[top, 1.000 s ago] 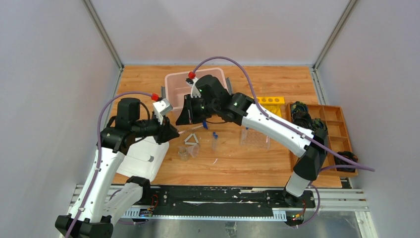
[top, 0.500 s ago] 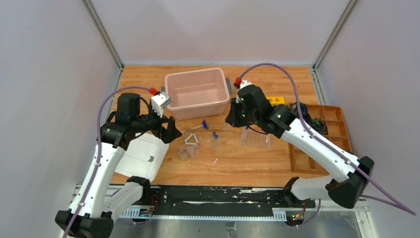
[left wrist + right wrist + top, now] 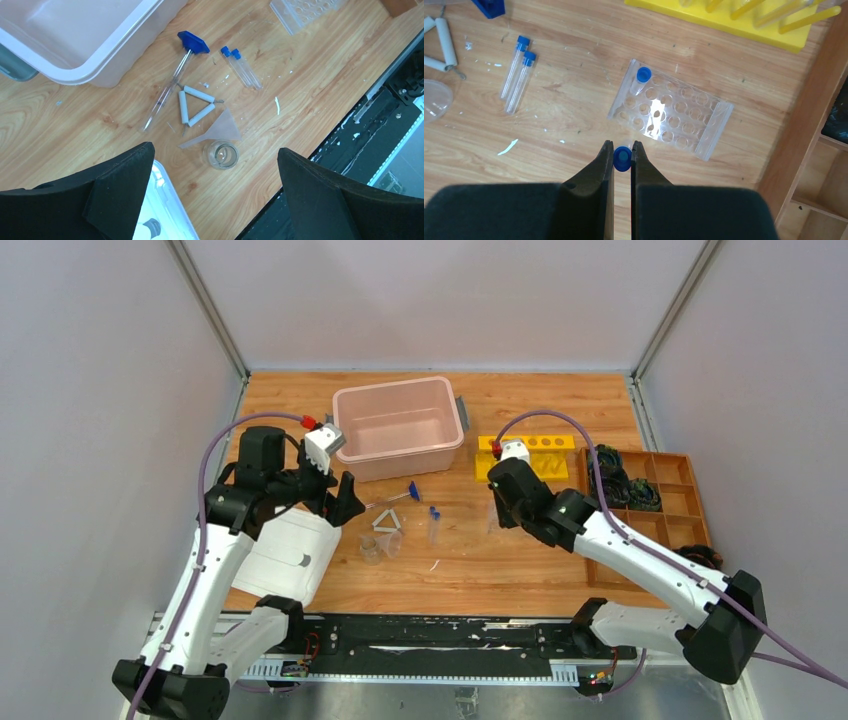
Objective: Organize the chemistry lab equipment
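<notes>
Right gripper (image 3: 622,144): jaws closed on a blue-capped tube (image 3: 622,159), seen end-on, cap toward the camera.
Left gripper (image 3: 215,148): jaws spread wide, nothing held.

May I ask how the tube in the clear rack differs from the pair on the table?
The racked tube stands in a corner hole of the rack; the pair lies flat on the table. The racked tube is alone; the pair lies side by side. All are blue-capped.
</notes>
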### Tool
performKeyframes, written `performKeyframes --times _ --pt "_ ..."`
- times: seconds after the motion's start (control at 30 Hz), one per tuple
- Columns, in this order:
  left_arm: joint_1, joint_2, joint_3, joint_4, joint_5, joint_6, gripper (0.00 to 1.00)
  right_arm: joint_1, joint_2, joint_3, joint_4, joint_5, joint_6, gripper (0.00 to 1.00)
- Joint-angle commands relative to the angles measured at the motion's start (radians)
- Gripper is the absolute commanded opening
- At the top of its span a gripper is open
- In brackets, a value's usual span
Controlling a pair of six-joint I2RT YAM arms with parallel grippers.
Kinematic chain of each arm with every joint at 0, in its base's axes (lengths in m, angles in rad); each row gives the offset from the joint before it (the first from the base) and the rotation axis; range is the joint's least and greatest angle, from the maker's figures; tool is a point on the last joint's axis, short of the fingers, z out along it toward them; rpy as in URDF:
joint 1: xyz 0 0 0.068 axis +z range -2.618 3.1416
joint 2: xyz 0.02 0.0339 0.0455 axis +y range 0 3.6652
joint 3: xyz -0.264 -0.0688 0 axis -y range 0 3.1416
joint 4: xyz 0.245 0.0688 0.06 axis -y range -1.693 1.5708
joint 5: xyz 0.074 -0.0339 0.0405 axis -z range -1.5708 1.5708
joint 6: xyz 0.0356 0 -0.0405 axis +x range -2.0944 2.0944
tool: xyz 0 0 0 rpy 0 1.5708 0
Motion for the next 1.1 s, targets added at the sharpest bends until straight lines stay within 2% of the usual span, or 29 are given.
performKeyframes --times 0.0,0.37,1.07 --pt "-0.002 0.012 0.023 -0.008 -0.019 0.012 1.00 -0.009 -0.028 -0.055 0.116 0.111 -0.025 0.00" --pt "-0.002 0.014 0.030 -0.007 -0.019 0.014 1.00 -0.009 0.001 -0.195 0.354 0.118 -0.021 0.00" --pt "-0.002 -0.001 0.031 -0.007 -0.031 0.015 1.00 -0.009 0.055 -0.289 0.441 0.048 0.027 0.00"
